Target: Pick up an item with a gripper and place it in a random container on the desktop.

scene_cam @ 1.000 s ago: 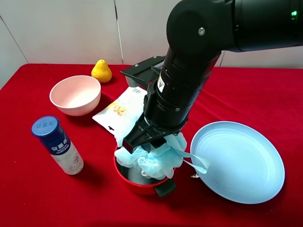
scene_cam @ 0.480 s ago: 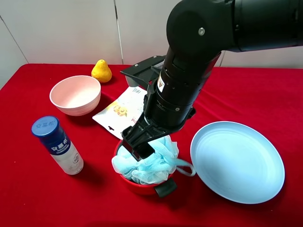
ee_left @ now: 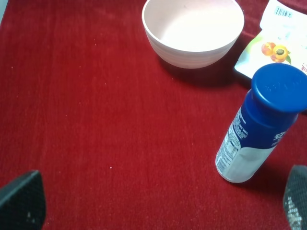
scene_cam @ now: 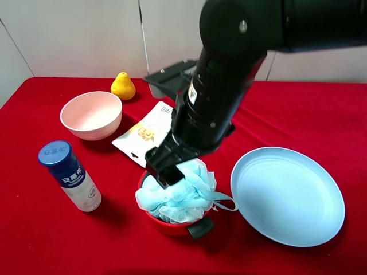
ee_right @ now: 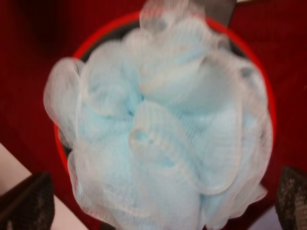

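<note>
The light blue mesh pouf (scene_cam: 179, 193) rests in the small red pot (scene_cam: 165, 224) at the front centre of the red cloth desktop (scene_cam: 298, 114), bulging over the rim with its ribbon loop trailing right. My right gripper (scene_cam: 171, 168) hangs open just above the pouf's left side, not gripping it. In the right wrist view the pouf (ee_right: 158, 124) fills the pot (ee_right: 96, 36), and the gripper (ee_right: 158, 203) has its fingertips (ee_right: 26, 201) spread wide on either side. My left gripper (ee_left: 158, 206) is open and empty over bare cloth; it does not show in the exterior view.
A pink bowl (scene_cam: 92, 114), a yellow pear (scene_cam: 123, 86) and a white snack pouch (scene_cam: 143, 133) lie back left. A blue-capped bottle (scene_cam: 70, 175) stands front left. A flat blue plate (scene_cam: 287, 195) sits right of the pot.
My right gripper has opened and let go of the pouf, then lifted slightly up and left. The pouf has settled into the red pot.
</note>
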`<state>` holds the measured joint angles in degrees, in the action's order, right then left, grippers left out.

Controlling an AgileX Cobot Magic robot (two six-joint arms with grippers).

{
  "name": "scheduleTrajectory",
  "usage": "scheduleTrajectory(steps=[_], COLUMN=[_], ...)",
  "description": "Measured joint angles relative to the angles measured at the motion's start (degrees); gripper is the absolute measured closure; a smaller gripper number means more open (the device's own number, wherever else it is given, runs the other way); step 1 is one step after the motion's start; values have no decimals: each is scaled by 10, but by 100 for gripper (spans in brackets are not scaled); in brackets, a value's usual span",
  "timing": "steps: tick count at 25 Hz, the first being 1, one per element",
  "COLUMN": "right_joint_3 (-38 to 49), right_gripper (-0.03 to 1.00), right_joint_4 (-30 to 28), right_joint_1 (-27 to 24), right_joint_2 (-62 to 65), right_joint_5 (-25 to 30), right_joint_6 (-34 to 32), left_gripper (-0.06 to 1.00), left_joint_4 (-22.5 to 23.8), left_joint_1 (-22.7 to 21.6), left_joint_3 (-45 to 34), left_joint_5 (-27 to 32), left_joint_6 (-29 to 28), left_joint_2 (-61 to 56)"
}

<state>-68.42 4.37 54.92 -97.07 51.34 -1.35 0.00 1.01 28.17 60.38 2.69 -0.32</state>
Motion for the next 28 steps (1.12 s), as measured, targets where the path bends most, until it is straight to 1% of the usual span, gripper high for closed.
scheduleTrajectory(steps=[7,10,15,19,25,28], right_joint_3=[-40,-42,-42,-42,-42,-42], right_gripper=[28,28,28,28,28,28], right_joint_4=[-39,-61,-95,-104,-106,-106], right_joint_1=[0,0,-1,-26,-82,-110], right_joint_2=[41,73,126,165,218,243], right_joint_5=[30,44,83,120,169,181], right_joint_6=[0,0,0,0,4,19], left_gripper=[-5,-5,-5,-5,-5,-5], left_joint_4=[0,0,0,0,0,0], left_joint_1=[0,0,0,0,0,0], left_joint_3=[0,0,0,0,0,0], left_joint_5=[0,0,0,0,0,0], left_joint_6=[0,0,0,0,0,0], left_joint_2=[0,0,0,0,0,0])
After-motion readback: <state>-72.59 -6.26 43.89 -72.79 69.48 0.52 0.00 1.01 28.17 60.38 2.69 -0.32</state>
